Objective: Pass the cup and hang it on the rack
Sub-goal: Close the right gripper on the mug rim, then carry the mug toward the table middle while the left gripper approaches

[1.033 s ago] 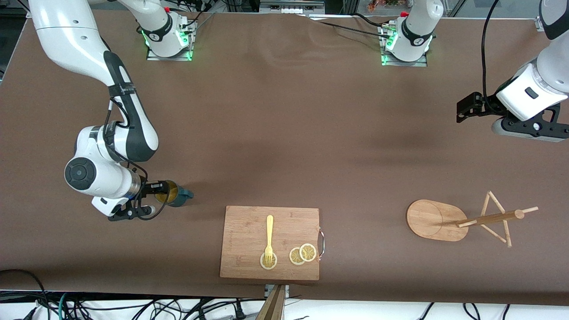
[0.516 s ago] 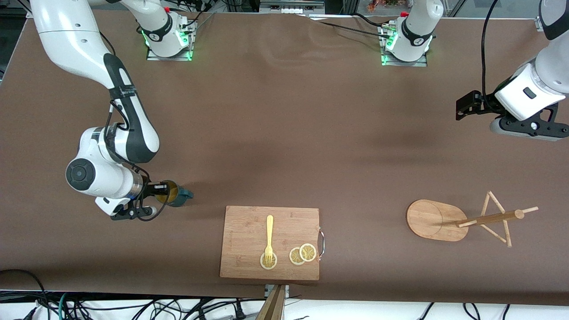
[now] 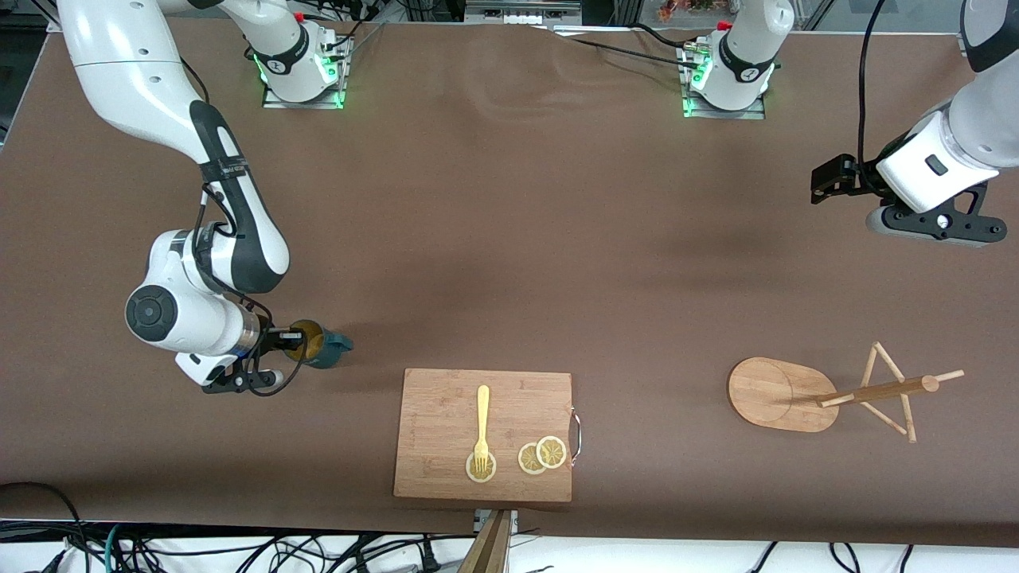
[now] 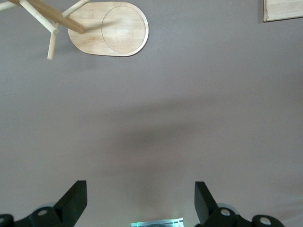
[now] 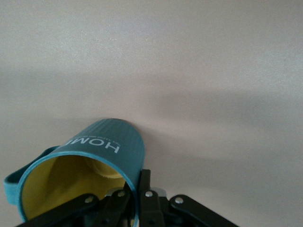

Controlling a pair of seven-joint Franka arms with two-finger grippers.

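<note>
A robotics lab. Two bolted-down arm bases (image 3: 301, 60) glow green on a brown tabletop (image 3: 509, 239). Loose cables (image 3: 239, 549) trail along its edge.

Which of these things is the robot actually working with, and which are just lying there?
In use: small dark teal ribbed cup, pinched at its rim by the right hand; light bamboo peg rack.

Lying about: rectangular bamboo cutting board, yellow fork, lemon slices.

My right gripper (image 3: 296, 344) pinches the cup (image 3: 320, 348), ribbed matt teal outside and smooth mustard-yellow inside, over the matt brown table cover (image 3: 509, 239), while the rack (image 3: 828, 394) and the cutting board (image 3: 446, 414) look like light smooth bamboo.
</note>
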